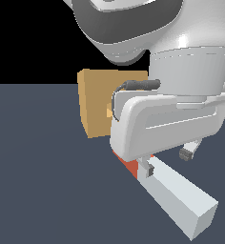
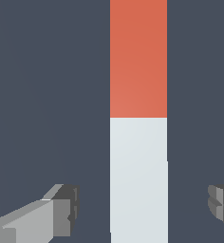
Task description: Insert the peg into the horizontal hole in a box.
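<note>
The peg [image 1: 181,200] lies flat on the dark floor, its white length toward the camera and its short red end [image 1: 131,167] pointing at the box [image 1: 96,105]. The tan box stands behind it, partly covered by the arm's hand. The hole is mostly hidden behind the hand, and I cannot make it out clearly. My gripper [image 1: 168,163] hangs over the peg near where red meets white. In the wrist view the peg [image 2: 138,175] runs between the two fingers [image 2: 61,211], with a gap on each side. The gripper [image 2: 142,206] is open and touches nothing.
The floor [image 1: 38,181] is a plain dark grey surface under a black background. The arm's white wrist and hand [image 1: 171,119] fill the upper part of the exterior view's right.
</note>
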Controlling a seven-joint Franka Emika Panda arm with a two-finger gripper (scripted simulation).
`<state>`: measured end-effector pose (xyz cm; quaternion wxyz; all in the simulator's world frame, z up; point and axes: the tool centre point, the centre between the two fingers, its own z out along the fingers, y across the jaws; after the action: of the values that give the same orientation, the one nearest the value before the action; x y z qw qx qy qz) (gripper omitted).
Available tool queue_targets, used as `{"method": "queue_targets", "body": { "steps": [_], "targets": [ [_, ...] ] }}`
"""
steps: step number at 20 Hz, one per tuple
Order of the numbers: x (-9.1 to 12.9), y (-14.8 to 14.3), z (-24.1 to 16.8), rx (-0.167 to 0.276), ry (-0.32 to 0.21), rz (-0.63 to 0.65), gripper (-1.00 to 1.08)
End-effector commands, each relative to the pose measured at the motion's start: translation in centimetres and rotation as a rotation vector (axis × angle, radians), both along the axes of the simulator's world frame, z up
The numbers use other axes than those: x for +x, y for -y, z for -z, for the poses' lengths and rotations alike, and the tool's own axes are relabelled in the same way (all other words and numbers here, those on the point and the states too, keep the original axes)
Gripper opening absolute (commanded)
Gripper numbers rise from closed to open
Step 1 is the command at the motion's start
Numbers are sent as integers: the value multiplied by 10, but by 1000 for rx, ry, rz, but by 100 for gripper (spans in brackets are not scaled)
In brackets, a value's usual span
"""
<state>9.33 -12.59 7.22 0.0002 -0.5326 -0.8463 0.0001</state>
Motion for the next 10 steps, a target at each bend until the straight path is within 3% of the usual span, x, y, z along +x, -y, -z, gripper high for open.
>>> {"method": "queue_targets", "body": {
  "steps": [1, 10],
  "targets": [
    [0, 0, 1, 0, 0, 0, 100],
    [0, 0, 40, 0, 0, -2, 100]
  ]
}}
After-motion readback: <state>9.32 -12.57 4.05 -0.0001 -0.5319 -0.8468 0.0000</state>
